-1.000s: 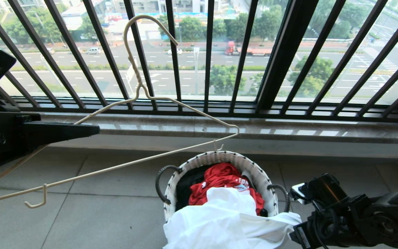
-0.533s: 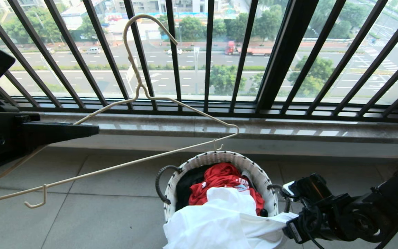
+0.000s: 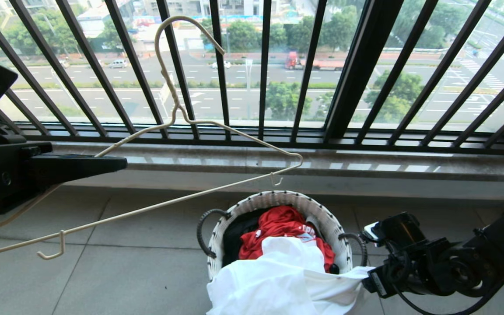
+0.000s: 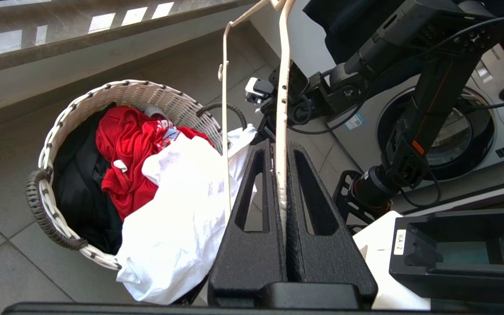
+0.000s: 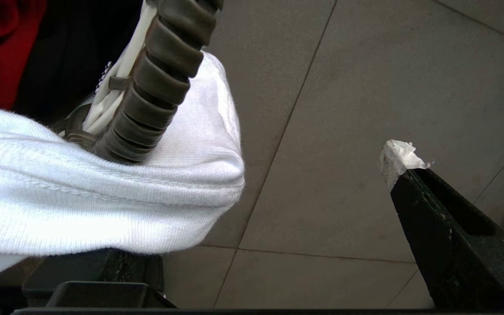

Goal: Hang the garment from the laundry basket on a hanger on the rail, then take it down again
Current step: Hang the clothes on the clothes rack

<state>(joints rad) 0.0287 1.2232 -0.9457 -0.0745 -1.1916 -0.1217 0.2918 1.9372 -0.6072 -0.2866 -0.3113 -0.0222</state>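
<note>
The right gripper [image 3: 368, 273] has been brought in low beside the laundry basket [image 3: 274, 201] over the last second, now just at the basket's right handle side, where a fold of the garment [image 3: 278, 280] spills over the rim. Its jaws have been spread wide during the approach; in the right wrist view one finger [image 5: 444, 227] is seen well apart from the white cloth [image 5: 103, 192], the other hidden under the fold, so nothing is gripped yet. The garment is left draped over the basket's near rim, on top of a red garment [image 3: 285, 232] and a black one. The hanger [image 3: 182, 131] is held up left of and above the basket by the left gripper [image 4: 280, 210], clamped shut on the wire; barely any shift there. Judged: the pick of the T-shirt edge is about to start, hanging not begun.
</note>
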